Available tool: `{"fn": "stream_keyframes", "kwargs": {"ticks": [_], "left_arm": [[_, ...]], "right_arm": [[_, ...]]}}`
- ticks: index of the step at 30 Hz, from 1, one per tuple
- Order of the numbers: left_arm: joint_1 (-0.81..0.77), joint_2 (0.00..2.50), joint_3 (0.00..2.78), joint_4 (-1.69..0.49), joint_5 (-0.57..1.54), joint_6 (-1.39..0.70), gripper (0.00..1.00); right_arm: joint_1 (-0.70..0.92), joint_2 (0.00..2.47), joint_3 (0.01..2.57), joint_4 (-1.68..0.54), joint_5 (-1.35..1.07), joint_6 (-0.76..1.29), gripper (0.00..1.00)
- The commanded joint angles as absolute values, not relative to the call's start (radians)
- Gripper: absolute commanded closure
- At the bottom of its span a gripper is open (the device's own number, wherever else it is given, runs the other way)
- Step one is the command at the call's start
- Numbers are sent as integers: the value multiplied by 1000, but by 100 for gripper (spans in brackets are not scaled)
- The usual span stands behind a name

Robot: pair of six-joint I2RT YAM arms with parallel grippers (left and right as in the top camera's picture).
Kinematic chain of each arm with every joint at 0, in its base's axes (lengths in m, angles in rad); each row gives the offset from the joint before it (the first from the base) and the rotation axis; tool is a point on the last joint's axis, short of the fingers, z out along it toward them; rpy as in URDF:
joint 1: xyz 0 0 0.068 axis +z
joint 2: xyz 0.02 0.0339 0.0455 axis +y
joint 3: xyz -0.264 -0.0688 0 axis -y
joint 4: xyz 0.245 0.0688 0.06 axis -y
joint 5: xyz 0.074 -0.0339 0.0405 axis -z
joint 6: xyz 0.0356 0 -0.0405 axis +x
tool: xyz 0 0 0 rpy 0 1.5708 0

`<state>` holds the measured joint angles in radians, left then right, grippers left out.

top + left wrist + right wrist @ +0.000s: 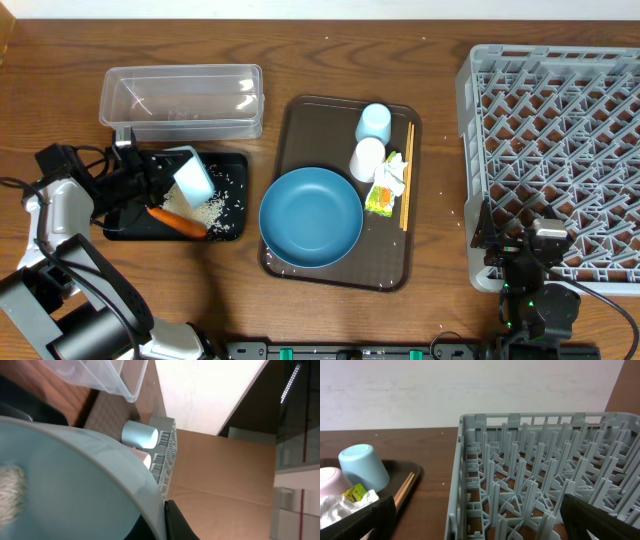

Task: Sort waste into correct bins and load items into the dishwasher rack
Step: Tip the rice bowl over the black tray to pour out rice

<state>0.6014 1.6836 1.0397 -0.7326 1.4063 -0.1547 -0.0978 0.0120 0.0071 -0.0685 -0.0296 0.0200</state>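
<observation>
We see our left gripper (168, 183) clenched on the small pale-blue bowl (193, 178), tilted over the shallow black rectangular tray (228, 165) — loose white rice grains (210, 210) and orange carrot (176, 220) lie there; right gripper (522, 238) gapes empty at the large grey plastic lattice rack (560, 100) — its near edge

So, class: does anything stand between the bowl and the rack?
Yes: the brown tray, holding the plate, blue cup, pink cup and chopsticks, lies between the bowl and the rack.
</observation>
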Motion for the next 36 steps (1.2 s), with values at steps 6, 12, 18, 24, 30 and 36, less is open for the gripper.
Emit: {"fn": "stream_keyframes", "kwargs": {"ticks": [6,12,18,24,30,36], "left_arm": [[618,1678,1035,-742,1538,-198,94],[625,1678,1035,-796,1572,-199,94],[627,1678,1035,-802,1571,-199,94],[635,1678,1035,-818,1542,-223,94],[638,1678,1035,-792,1518,-222,94],[639,1678,1035,-778,1390,-170,94]], "right_arm": [[-104,7,5,-72,-31,10,1],[-104,7,5,-72,-31,10,1],[-104,7,5,-72,-31,10,1],[-104,7,5,-72,-31,10,1],[-104,7,5,-72,-31,10,1],[-104,7,5,-72,-31,10,1]]}}
